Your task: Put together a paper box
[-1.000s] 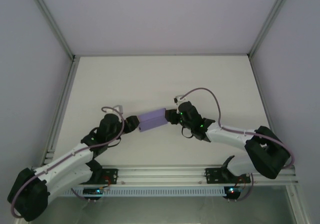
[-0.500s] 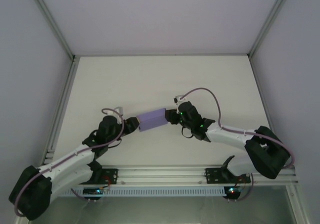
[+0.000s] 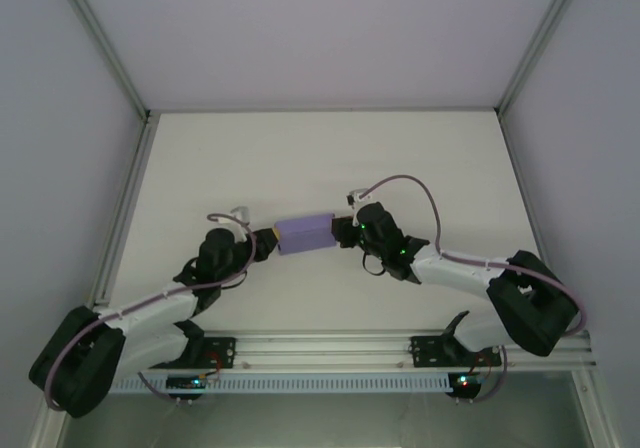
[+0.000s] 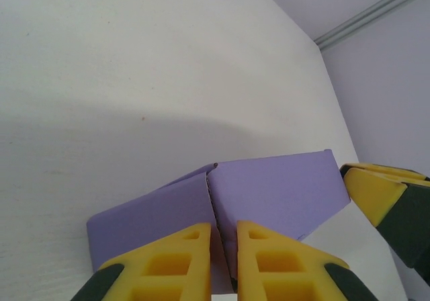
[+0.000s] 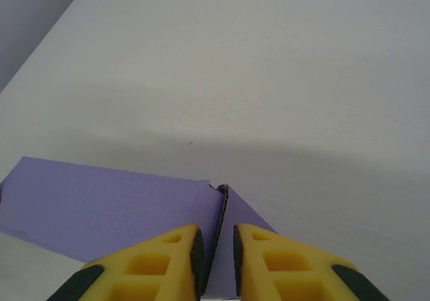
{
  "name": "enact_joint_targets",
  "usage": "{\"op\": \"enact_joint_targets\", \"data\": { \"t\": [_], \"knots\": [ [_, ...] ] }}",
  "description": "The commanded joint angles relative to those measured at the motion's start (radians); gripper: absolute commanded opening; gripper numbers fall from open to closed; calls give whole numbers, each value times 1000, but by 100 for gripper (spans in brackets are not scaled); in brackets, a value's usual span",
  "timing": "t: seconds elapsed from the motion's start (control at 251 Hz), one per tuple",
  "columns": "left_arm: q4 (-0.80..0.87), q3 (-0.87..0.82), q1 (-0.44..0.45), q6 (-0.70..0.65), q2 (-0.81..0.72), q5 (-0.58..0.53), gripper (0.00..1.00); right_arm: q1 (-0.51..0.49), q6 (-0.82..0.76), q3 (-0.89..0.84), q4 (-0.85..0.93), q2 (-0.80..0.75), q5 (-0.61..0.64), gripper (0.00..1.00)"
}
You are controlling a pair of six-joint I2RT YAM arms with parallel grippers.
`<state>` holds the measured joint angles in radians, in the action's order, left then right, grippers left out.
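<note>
Paper box (image 3: 305,234): underside hidden.
Left jaws: slightly open at its 9 o'clock end.
Right jaws: part open at 3 o'clock end.

There are no words, numbers or signs to read here. The paper box (image 3: 305,234) is plain purple on every side that shows. The tabletop (image 3: 300,158) under it is plain white.
</note>
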<state>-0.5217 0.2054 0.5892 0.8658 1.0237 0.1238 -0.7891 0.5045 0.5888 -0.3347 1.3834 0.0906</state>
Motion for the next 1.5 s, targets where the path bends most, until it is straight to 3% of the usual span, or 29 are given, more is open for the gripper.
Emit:
{"op": "enact_joint_targets", "data": {
  "t": [0.0,0.204,0.279,0.427,0.495,0.535,0.555,0.647,0.73,0.878,1.062,1.261,1.305,1.373,1.497],
  "knots": [
    [282,3,8,-75,-25,-2,20,-11,-32,-35,305,70,-2,24],
    [458,171,10,-154,-114,-74,64,-11,-54,104,387,19,-41,38],
    [508,254,7,-185,-135,-110,100,-4,-69,178,425,-2,-26,44],
    [704,486,0,-250,-119,-197,100,42,-192,318,447,-11,-158,61],
    [840,598,-12,-261,-89,-281,100,76,-332,369,448,6,-313,78],
    [905,651,-27,-271,-68,-320,100,95,-435,398,461,25,-403,98],
    [931,672,-37,-277,-59,-334,100,101,-481,414,467,38,-433,99],
    [984,708,-118,-284,-28,-326,100,117,-720,509,542,118,-551,99],
    [987,696,-213,-278,-15,-250,100,103,-1028,650,748,217,-627,99],
    [978,630,-337,-269,-41,-175,100,36,-1352,885,1076,397,-568,99],
    [938,502,-403,-230,-120,-130,100,-15,-1440,1013,1182,566,-472,99],
    [946,442,-409,-219,-146,-116,100,-31,-1390,1037,1103,635,-341,86],
    [947,438,-410,-216,-144,-116,99,-36,-1389,1021,1077,626,-306,79],
    [939,431,-409,-209,-146,-109,99,-45,-1389,979,1018,599,-239,56],
    [917,412,-409,-202,-149,-87,99,-54,-1386,914,957,546,-176,49]
  ]
}}
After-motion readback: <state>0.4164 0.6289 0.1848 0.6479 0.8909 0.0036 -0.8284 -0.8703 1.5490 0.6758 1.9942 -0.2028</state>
